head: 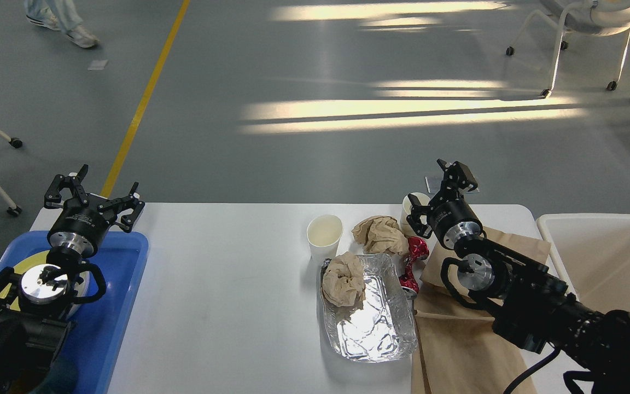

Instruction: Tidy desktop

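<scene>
The white desktop (227, 284) holds a white paper cup (324, 235), a crumpled brown paper ball (379, 234), a foil tray (372, 328) with a second paper ball (344, 278) in it, a red crumpled wrapper (414, 262) and a flat brown paper bag (457, 339). My left gripper (96, 194) is open and empty above the far edge of the blue tray (118, 306). My right gripper (434, 194) is open, its fingers spread beside another white cup (415, 202), which it partly hides.
A yellow plate (9, 268) lies in the blue tray, mostly hidden by my left arm. A white bin (605, 257) stands off the desktop's right end. Chairs on wheels stand at the far right and far left. A person's feet (63, 24) show at top left.
</scene>
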Controlling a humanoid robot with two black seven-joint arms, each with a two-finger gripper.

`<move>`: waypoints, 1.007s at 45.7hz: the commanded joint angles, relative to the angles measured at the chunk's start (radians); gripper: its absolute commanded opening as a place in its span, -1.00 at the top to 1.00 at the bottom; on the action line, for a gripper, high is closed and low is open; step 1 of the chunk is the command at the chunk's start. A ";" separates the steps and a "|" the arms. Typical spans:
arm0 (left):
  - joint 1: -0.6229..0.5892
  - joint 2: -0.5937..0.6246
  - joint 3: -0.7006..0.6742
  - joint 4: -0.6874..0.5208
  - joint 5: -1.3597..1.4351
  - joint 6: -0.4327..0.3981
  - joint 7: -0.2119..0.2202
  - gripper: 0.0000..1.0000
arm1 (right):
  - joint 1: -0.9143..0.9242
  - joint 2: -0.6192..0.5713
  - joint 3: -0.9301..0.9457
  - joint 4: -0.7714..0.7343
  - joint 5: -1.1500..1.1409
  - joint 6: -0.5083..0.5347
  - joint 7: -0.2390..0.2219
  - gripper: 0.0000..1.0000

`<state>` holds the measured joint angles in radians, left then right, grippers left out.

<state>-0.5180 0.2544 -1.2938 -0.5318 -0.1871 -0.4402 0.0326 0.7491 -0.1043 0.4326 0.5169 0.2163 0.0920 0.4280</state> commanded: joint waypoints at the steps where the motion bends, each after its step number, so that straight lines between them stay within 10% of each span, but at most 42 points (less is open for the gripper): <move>1: 0.015 -0.001 -0.001 0.001 0.000 -0.035 0.001 -0.93 | 0.001 0.000 0.000 0.000 0.000 0.000 0.000 -1.00; 13: 0.079 0.016 0.001 0.001 0.002 -0.192 0.021 -0.93 | 0.000 0.000 0.000 0.000 0.000 0.000 0.000 -1.00; 46: 0.078 -0.020 0.001 0.001 -0.002 -0.210 -0.005 -0.93 | 0.000 0.000 0.000 0.000 0.000 0.000 0.000 -1.00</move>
<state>-0.4404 0.2347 -1.2928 -0.5307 -0.1885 -0.6500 0.0278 0.7490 -0.1043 0.4326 0.5169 0.2163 0.0920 0.4280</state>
